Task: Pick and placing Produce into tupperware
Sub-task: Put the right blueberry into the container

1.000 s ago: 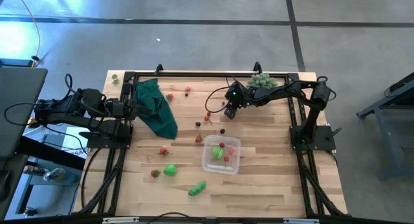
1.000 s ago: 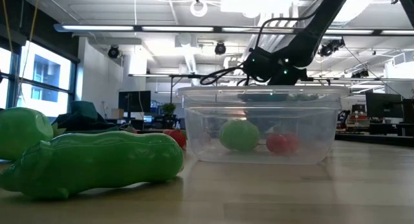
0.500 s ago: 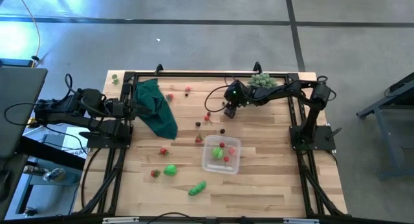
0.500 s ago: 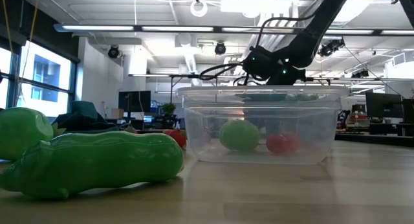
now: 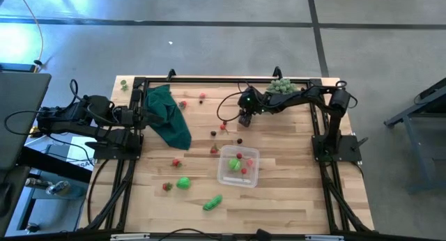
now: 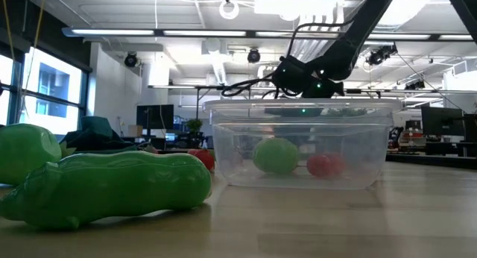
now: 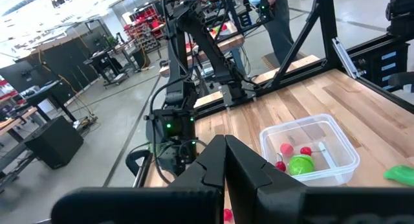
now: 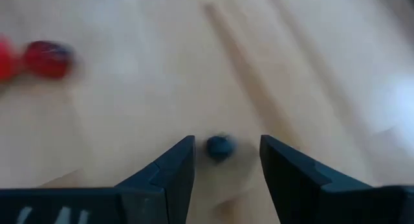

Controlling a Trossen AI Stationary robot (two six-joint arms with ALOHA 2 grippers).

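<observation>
The clear tupperware (image 5: 238,166) stands near the table's middle with a green ball (image 6: 276,155) and red pieces (image 6: 324,165) inside. Loose produce lies on the wood: small red pieces (image 5: 224,127), a green ball (image 5: 183,182) and a green pod (image 5: 212,202). My right gripper (image 5: 243,121) slants down over the far middle of the table. It is open, and a small dark berry (image 8: 220,147) lies on the wood between its fingertips (image 8: 226,143), untouched. My left gripper (image 7: 224,153) waits shut and empty at the table's left edge (image 5: 142,116).
A dark green cloth (image 5: 167,115) lies at the far left. A pale green spiky plant (image 5: 281,86) sits at the far edge by the right arm. Two red pieces (image 8: 45,59) lie a little off from the right gripper. Black frame rails (image 5: 209,79) border the table.
My right gripper has rolled a little about its own pointing line and edged slightly toward the table's left, staying low over the far middle of the table. Its fingers stay apart. Nothing on the table has moved.
</observation>
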